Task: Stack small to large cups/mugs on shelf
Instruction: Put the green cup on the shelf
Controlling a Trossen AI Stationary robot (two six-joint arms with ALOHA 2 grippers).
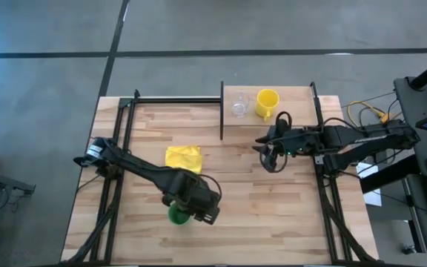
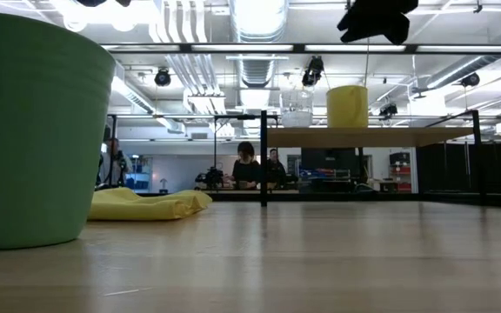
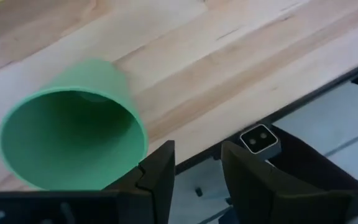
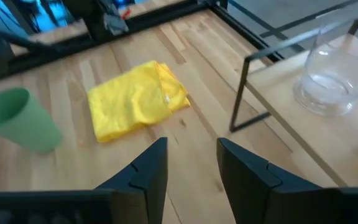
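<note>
The green cup (image 1: 176,216) stands upright on its base near the table's front edge; it also shows in the low view (image 2: 33,130). My left gripper (image 3: 197,167) is open just above it, with the cup (image 3: 73,137) outside the fingers, beside one of them. The clear glass cup (image 1: 239,106) and the yellow mug (image 1: 267,104) stand upright side by side on the raised shelf (image 1: 295,119) at the far right. My right gripper (image 4: 191,160) is open and empty, in the air in front of the shelf (image 1: 273,157). My left gripper's one finger (image 3: 157,171) stands right beside the green cup's rim (image 3: 140,146), coming from above. Whether its outer side touches the rim, I cannot tell. Nothing is between the fingers.
A flat yellow cloth (image 1: 183,158) lies on the table between the cup and the shelf. Black posts (image 1: 222,111) stand at the shelf's edges. Black frame rails run along the table's left and right sides. People show in the room beyond (image 2: 246,165).
</note>
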